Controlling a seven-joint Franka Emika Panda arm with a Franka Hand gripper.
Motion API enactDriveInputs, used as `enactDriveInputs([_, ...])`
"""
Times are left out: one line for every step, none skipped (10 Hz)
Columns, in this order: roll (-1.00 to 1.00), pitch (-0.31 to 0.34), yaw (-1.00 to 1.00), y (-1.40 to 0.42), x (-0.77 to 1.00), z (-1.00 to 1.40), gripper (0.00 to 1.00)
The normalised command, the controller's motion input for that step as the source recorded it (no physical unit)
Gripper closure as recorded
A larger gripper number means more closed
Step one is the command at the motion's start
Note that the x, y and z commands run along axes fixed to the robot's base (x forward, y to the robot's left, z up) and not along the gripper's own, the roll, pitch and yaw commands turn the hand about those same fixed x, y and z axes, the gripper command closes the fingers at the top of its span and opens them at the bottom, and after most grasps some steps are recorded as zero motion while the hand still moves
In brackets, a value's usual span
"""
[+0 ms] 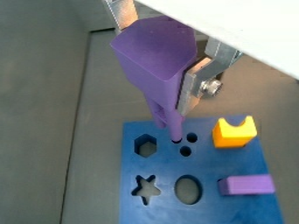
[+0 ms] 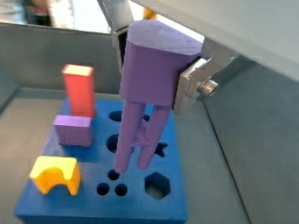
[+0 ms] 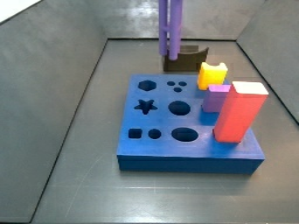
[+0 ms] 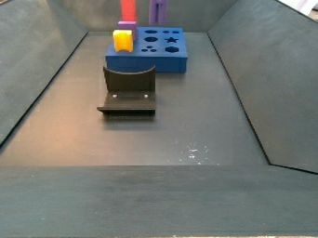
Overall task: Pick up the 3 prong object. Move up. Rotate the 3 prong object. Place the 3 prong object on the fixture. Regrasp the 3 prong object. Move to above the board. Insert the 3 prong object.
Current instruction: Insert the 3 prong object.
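3 prong object (image 2: 149, 74) upright, prongs down, clamped at its thick upper end between the silver fingers (image 2: 193, 83) of the gripper (image 1: 163, 57). Prong tips just above the three small holes (image 1: 183, 144) of the board (image 2: 176, 203) in both wrist views; whether touching, impossible to tell. In a side view, purple bar (image 3: 172, 26) hanging over the far edge of the blue board (image 3: 187, 157). On the board: yellow block (image 1: 233, 131), lilac block (image 1: 246, 185), tall red block (image 3: 239, 112). Empty hexagon hole (image 1: 145, 145), star hole (image 1: 146, 187) and oval hole (image 1: 188, 188). Fixture (image 4: 129, 86) standing near the board on the grey floor (image 4: 162, 139), empty.
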Motion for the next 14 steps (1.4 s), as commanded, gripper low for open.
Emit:
enactDriveInputs([0.0, -0.026, -0.84, 0.07, 0.0, -0.37, 1.0])
enactDriveInputs([0.0, -0.023, -0.85, 0.03, 0.0, -0.38, 1.0])
enactDriveInputs([0.0, -0.013, -0.73, 0.02, 0.04, -0.34, 1.0])
enactDriveInputs([0.0, 0.0, -0.65, 0.0, 0.2, -0.18, 1.0])
enactDriveInputs([-0.05, 0.0, -0.6, 0.04, 0.51, -0.07, 1.0])
enactDriveInputs([-0.04, 0.0, -0.45, 0.0, 0.41, -0.05, 1.0])
enactDriveInputs([0.0, 0.007, -0.4, 0.05, 0.3, -0.11, 1.0])
enactDriveInputs([0.0, 0.013, -0.32, 0.05, 0.26, -0.21, 1.0])
enactDriveInputs([0.0, 0.0, -0.25, 0.05, 0.07, -0.26, 1.0])
enactDriveInputs([0.01, 0.0, -0.13, 0.05, 0.0, -0.33, 1.0])
enactDriveInputs([0.0, -0.04, 0.0, 0.02, -0.12, -0.51, 1.0])
enactDriveInputs([0.0, -0.04, 0.0, 0.0, -0.02, -0.42, 1.0])
enactDriveInputs([0.0, -0.023, 0.0, 0.0, 0.03, -0.36, 1.0])
enactDriveInputs([0.0, -0.039, 0.0, -0.07, 0.01, -0.32, 1.0])
